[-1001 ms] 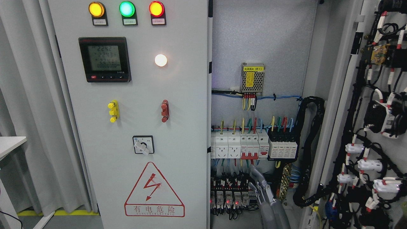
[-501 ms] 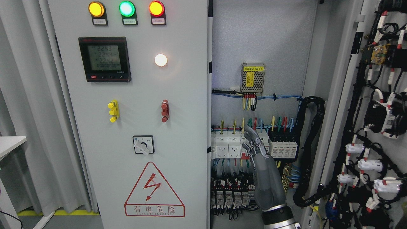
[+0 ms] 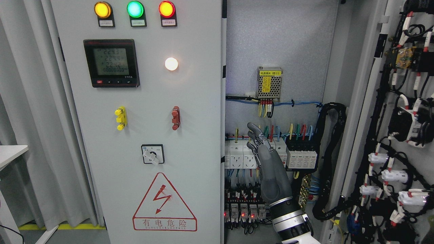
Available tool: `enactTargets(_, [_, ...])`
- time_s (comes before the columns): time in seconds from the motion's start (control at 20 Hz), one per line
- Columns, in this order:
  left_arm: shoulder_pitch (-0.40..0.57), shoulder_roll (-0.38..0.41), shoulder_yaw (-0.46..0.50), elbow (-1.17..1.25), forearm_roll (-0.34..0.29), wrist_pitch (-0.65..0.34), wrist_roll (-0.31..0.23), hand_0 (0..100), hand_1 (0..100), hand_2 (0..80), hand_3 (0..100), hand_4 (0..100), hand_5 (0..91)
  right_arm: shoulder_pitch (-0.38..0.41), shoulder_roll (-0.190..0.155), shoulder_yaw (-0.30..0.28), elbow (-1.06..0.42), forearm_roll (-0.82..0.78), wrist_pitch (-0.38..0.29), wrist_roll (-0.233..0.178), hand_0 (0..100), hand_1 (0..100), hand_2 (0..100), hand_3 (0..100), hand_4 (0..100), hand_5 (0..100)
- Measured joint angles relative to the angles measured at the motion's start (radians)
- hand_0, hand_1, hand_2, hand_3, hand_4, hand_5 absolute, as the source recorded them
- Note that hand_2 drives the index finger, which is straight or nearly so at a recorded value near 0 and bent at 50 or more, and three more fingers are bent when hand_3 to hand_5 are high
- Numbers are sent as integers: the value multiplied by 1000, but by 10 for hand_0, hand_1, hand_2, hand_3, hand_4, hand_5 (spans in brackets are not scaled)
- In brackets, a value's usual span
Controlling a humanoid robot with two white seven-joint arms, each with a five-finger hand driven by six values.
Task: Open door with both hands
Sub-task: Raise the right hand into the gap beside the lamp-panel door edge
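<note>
The cabinet's left door [image 3: 145, 189] is a grey panel standing closed, with a red latch handle [image 3: 175, 118] and a yellow one [image 3: 120, 118]. The right door [image 3: 400, 101] is swung wide open at the far right, its inner side covered in wiring. My right hand [image 3: 252, 136] rises from the bottom edge into the open cabinet. Its fingers [image 3: 255, 130] are stretched out and hold nothing. The fingertips are in front of the row of white breakers [image 3: 237, 154], a short way right of the left door's free edge [image 3: 222, 135]. My left hand is out of view.
The left door carries four lit lamps [image 3: 135, 9], a meter [image 3: 111, 63], a rotary switch [image 3: 152, 154] and a red warning triangle [image 3: 164, 203]. Inside are a power supply [image 3: 269, 83] and a black cable bundle [image 3: 330, 159]. Grey curtains [image 3: 30, 101] and a white table [image 3: 10, 152] stand left.
My right hand has climbed from the bottom edge to breaker height and drifted left toward the left door's edge. Both doors have stayed where they were.
</note>
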Motion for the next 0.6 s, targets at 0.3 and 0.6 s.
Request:
enactTargets(0.3, [0, 0, 1, 1, 1, 4, -3, 296, 0, 27, 27, 37, 0, -71, 0, 9, 62, -82, 44, 8, 218, 0, 0, 0, 0, 0])
enactTargets(0.6, [0, 0, 1, 2, 1, 6, 1, 296, 0, 27, 27, 36, 0, -132, 1, 14, 115, -124, 74, 23, 219, 0, 0, 0, 0, 0])
